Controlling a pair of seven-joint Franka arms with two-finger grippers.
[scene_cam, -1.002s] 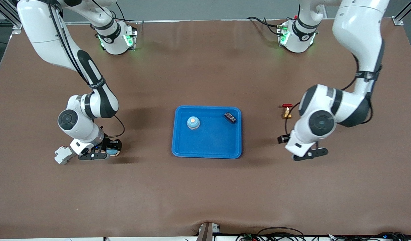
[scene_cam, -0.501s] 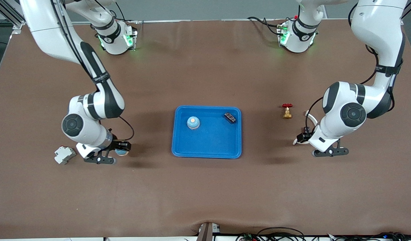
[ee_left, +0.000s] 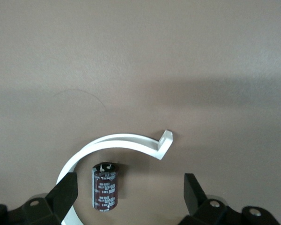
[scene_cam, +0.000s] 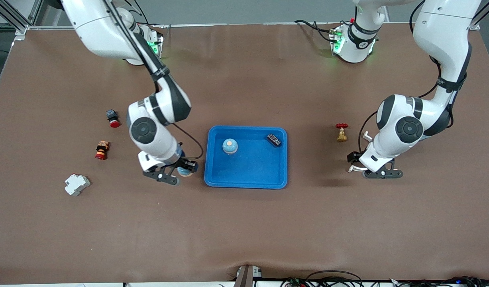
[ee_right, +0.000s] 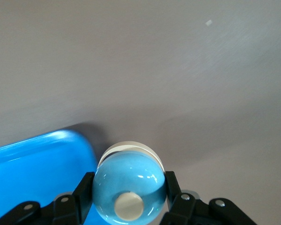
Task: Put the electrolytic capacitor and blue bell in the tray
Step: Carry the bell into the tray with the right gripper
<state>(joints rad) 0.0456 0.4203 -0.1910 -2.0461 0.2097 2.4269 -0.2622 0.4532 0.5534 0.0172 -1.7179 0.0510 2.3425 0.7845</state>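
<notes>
The blue tray (scene_cam: 246,181) lies mid-table. In it stand a blue bell (scene_cam: 230,146) and a small dark part (scene_cam: 273,140). My right gripper (scene_cam: 180,172) is shut on a second blue bell (ee_right: 129,187), well above the table just beside the tray's rim (ee_right: 37,159) toward the right arm's end. A dark brown electrolytic capacitor (ee_left: 105,186) lies on the table between the spread fingers (ee_left: 65,197) of my left gripper (scene_cam: 378,172), which is open above it and touches nothing.
A white curved strip (ee_left: 126,140) lies around the capacitor. A red-handled brass valve (scene_cam: 341,132) stands between the tray and the left arm. Toward the right arm's end lie a red push button (scene_cam: 112,118), a small red-and-orange part (scene_cam: 101,150) and a white breaker (scene_cam: 77,184).
The right arm has carried its blue bell from beside the white breaker to the tray's edge. The left arm has shifted toward its end of the table, then back a little.
</notes>
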